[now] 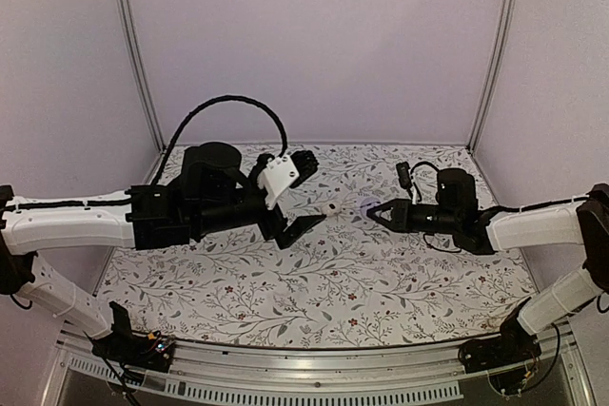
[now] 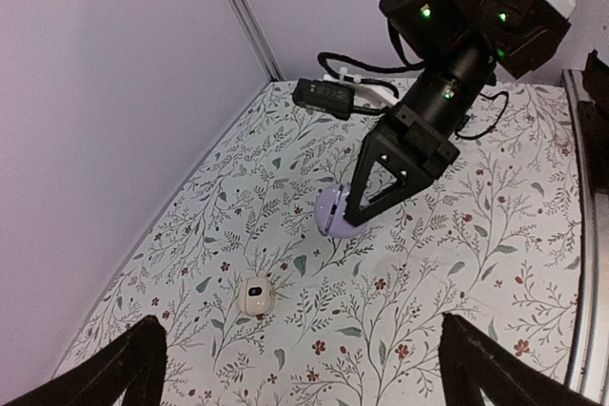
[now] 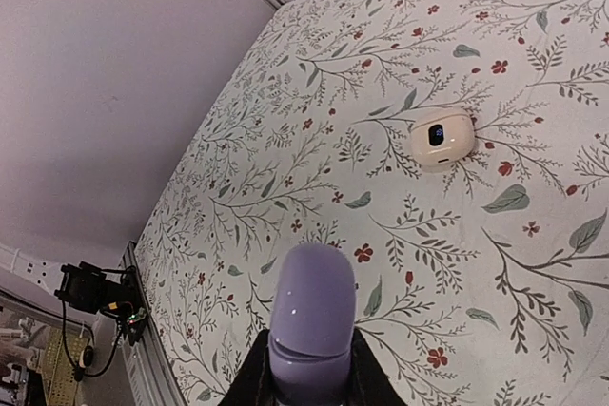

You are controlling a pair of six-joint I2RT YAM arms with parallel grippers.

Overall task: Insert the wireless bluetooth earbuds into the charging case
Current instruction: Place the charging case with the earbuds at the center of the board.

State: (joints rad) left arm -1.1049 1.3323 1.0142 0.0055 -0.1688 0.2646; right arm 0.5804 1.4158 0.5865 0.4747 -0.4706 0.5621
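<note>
- The right gripper (image 2: 347,219) is clamped on a purple case (image 3: 309,316), pinching its lower end so the rounded top sticks out past the fingertips, low over the floral tablecloth (image 1: 285,292).
- The left gripper (image 2: 302,327) has its jaws spread wide and holds nothing.
- A white case (image 3: 442,138) with a small dark window lies flat on the cloth, between the two grippers and touching neither.
- The earbuds are too small to make out in any view.
</note>
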